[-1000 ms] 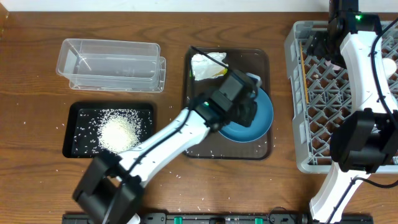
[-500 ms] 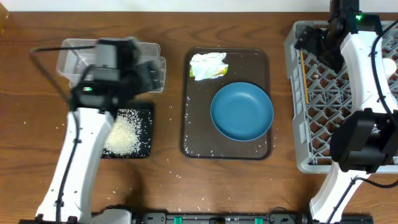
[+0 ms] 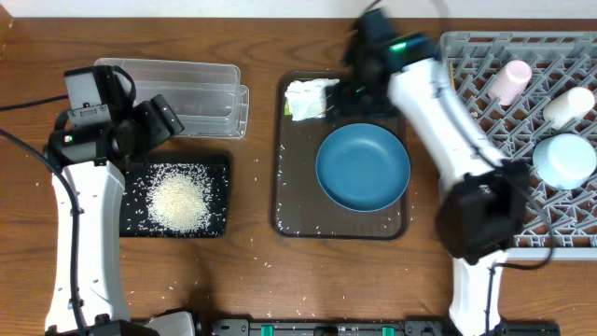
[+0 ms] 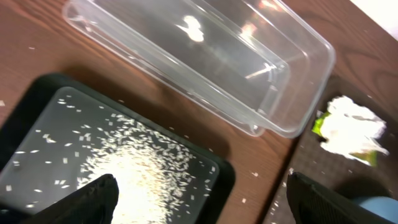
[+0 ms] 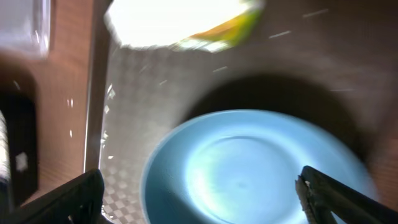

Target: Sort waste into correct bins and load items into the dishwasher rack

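You are viewing the left gripper (image 4: 199, 186), which is hovering over the far edge of the black tray (image 3: 224, 187). Its fingers (image 4: 93, 198) are standing wide apart and are holding nothing. The heap of rice (image 3: 179, 201) is lying inside that tray on the left side of the table (image 3: 373, 280), with stray grains scattered around it and on the wood to its right. The clear tub (image 3: 187, 89) is sitting just beyond the black tray, on its far side, and you are seeing nothing inside it. The right gripper (image 5: 200, 177) is reaching across to the brown serving tray (image 3: 298, 187) in the middle of the table. Its fingers (image 5: 74, 198) are likewise standing well apart and are gripping nothing, though its wrist view is blurred. The crumpled napkin (image 3: 311, 98), with its yellow-green wrapper, is lying at the far left corner of the serving tray, just to the left of that gripper. The dark blue plate (image 3: 363, 168) is lying flat on the same tray, near and to the right of the napkin. The dishwasher rack (image 3: 550, 51) is standing at the right edge of the table. The pink cup (image 3: 511, 79), the white cup (image 3: 571, 105) and the light blue bowl (image 3: 564, 159) are resting in it.
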Robot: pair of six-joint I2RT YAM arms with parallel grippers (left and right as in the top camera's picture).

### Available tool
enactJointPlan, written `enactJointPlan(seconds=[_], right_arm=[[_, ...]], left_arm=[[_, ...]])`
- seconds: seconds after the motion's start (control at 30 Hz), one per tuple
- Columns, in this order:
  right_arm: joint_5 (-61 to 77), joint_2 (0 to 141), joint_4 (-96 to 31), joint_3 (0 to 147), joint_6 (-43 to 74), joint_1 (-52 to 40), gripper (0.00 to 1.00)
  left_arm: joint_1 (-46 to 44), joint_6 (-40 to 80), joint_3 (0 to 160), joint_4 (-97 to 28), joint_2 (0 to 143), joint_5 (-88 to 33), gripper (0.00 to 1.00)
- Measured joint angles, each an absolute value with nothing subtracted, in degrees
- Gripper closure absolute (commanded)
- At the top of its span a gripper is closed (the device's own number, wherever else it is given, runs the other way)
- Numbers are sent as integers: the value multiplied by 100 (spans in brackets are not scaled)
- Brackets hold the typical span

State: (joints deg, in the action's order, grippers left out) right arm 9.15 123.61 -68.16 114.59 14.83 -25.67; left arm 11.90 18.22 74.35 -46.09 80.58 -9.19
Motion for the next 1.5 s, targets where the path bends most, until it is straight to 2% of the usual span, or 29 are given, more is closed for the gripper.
enactJointPlan(seconds=[0.1, 0.3, 0.43, 0.63, 0.8, 0.97, 1.07, 1.17, 1.2, 1.5], right_arm=[[556, 12717, -6855, 11456, 1741, -3118, 12], [-99, 12929, -7140, 11402, 2451, -3691, 12], [-377, 12929, -7244, 11402, 2877, -3793, 28], [-572, 13026, -7168, 11404, 3474, -3795, 36], [-591, 13467, -7116, 11402, 3813, -3800, 38], [-580, 13740, -7122, 11389, 3940, -3861, 48], [-580, 13736, -7124, 11391, 3972, -3924, 59], [-585, 13736, -7142, 11389, 3977, -3957, 90], [-580, 13736, -7170, 11389, 4025, -3959, 98], [-742, 13391, -7352, 11393, 3964, -3927, 99]], left_arm=[[1223, 1822, 7435, -4611, 8058, -790, 11], [1227, 1822, 7435, -4611, 8058, -701, 10], [1227, 1822, 7435, -4611, 8058, -685, 10], [1227, 1822, 7435, -4609, 8058, -685, 10], [1227, 1822, 7435, -4611, 8058, -685, 10], [1227, 1822, 7435, -4611, 8060, -685, 10], [1227, 1822, 7435, -4611, 8060, -685, 10], [1227, 1822, 7435, -4609, 8060, -683, 9], [1227, 1822, 7435, -4611, 8060, -685, 10], [1227, 1822, 7435, -4611, 8060, -685, 9]])
